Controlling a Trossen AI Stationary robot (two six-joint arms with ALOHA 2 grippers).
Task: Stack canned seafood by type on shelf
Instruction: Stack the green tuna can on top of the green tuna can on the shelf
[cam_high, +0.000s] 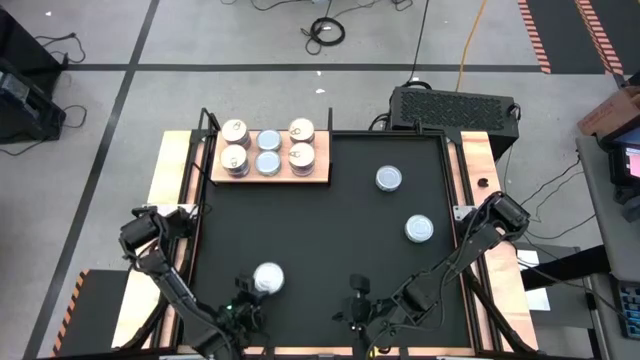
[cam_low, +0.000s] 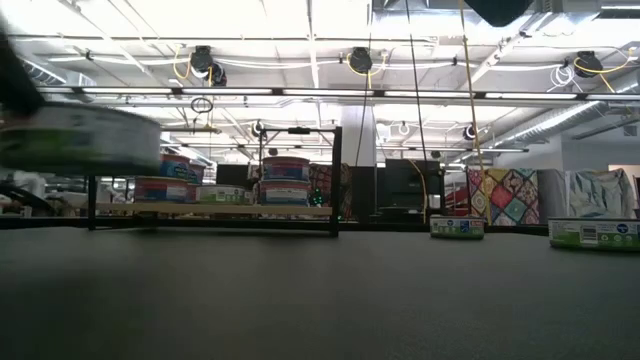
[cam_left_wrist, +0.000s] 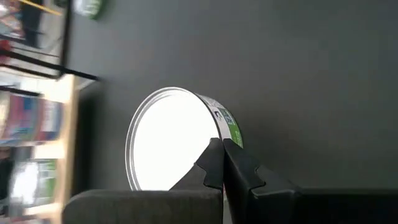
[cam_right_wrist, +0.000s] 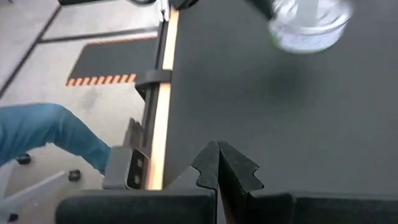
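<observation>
**A:** While the left pincer (cam_left_wrist: 221, 163) has its fingers pressed tight together at the rim of the squat round tin with the plain white lid and green label (cam_left_wrist: 168, 140), does it really have hold of that tin?

**B:** I judge so. From bench height the tin hangs clear of the large black mat (cam_high: 330, 230), at the near edge. So this is the carrying step, with the lift made. The right pincer (cam_right_wrist: 219, 158) waits just beside it, fingers closed on nothing.

**A:** And farther out?

**B:** Two loose round tins with pale lids (cam_high: 419, 229) sit well apart on the right half of the mat, not yet sorted. At the far left stands the pale wooden shelf board (cam_high: 320, 174), carrying shiny-lidded tins (cam_high: 268, 163) in three columns.

**A:** So the next move?

**B:** Carry the tin across to the shelf. The middle column shows plain pale lids and the outer ones pull-tabs, so the middle looks the likelier match. A rim pinch is thin, so keep the tin level and set it squarely on top.
</observation>
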